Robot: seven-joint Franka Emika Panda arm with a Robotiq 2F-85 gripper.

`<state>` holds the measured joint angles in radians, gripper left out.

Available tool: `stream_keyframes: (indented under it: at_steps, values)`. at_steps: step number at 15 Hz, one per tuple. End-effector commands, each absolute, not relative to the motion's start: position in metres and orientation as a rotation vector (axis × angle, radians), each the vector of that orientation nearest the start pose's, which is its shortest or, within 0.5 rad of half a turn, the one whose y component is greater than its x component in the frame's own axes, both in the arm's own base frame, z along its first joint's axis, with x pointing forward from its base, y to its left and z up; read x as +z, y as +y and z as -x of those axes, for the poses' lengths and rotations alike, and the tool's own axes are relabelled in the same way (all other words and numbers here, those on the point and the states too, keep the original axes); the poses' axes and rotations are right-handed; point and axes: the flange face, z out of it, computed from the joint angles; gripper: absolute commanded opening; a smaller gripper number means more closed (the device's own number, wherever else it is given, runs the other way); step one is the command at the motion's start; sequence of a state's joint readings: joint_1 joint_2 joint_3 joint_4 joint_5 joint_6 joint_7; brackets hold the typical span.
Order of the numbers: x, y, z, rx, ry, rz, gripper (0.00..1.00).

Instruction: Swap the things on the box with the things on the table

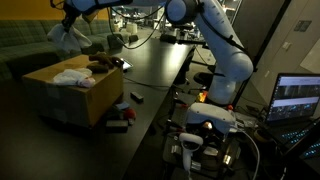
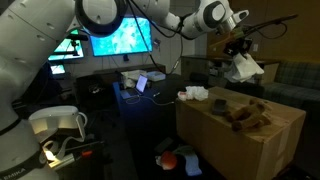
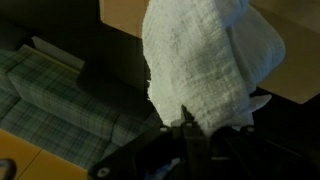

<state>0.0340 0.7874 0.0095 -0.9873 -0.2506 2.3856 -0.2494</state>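
Observation:
My gripper (image 1: 73, 17) (image 2: 237, 47) is shut on a white cloth (image 1: 68, 38) (image 2: 244, 68) and holds it in the air past the far end of the tan cardboard box (image 1: 70, 98) (image 2: 240, 145). In the wrist view the cloth (image 3: 205, 60) hangs from the gripper (image 3: 190, 128) and covers part of the box (image 3: 122, 12). On the box top lie another white cloth (image 1: 72, 76) (image 2: 195, 94) and a brown soft thing (image 1: 102, 66) (image 2: 246, 116). The black table (image 1: 150, 62) (image 2: 150, 100) runs alongside the box.
A green plaid sofa (image 1: 25, 45) (image 3: 40, 95) stands behind the box, under the held cloth. Small items, one red (image 1: 118, 118) (image 2: 170, 158), lie on the table by the box. A lit monitor (image 2: 120, 35) and cables sit on the table, and a laptop (image 1: 300, 98) glows near the robot base.

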Motion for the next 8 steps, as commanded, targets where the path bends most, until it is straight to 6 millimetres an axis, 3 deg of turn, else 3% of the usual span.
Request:
stream_keyframes:
  at_steps: [1,6,8]
  values:
    - [0.517,-0.003,-0.771,-0.982,-0.554,3.237,0.02]
    - [0.559,-0.072,-0.718,-0.991,-0.266,3.317,0.02]
    - [0.566,-0.103,-0.692,-0.977,-0.126,3.354,0.02]
